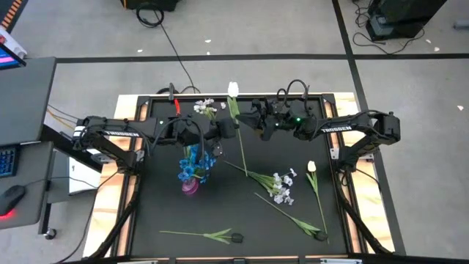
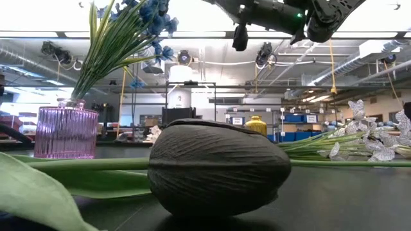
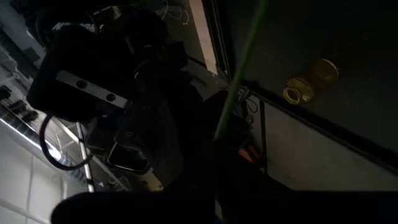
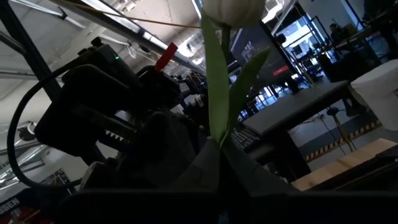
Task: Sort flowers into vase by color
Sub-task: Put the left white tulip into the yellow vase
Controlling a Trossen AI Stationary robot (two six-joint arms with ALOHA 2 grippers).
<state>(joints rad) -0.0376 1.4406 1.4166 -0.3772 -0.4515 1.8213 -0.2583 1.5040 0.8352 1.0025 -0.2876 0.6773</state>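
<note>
**Two arms on one tulip: finish the handover cleanly**

At the left of the high view, the pink vase (image 1: 190, 186) already holds the blue flowers (image 1: 194, 167) and stands on the black worktop (image 1: 161, 213). Just right of it, the left gripper (image 1: 229, 127) meets the stem of the white tulip (image 1: 234, 90); its wrist view shows the green stem running down between dark fingers, though whether they clamp it I cannot tell. From the other side, the right gripper (image 1: 249, 117) reaches the same stem, and its wrist view puts the bud and a leaf rising straight out of its fingers, apparently closed on the stem.

A good handover, I judge, has one arm release only once the other grips firmly, keeping the stem near upright. White sprays (image 1: 281, 187) and a second tulip (image 1: 311, 167) lie further right.
</note>
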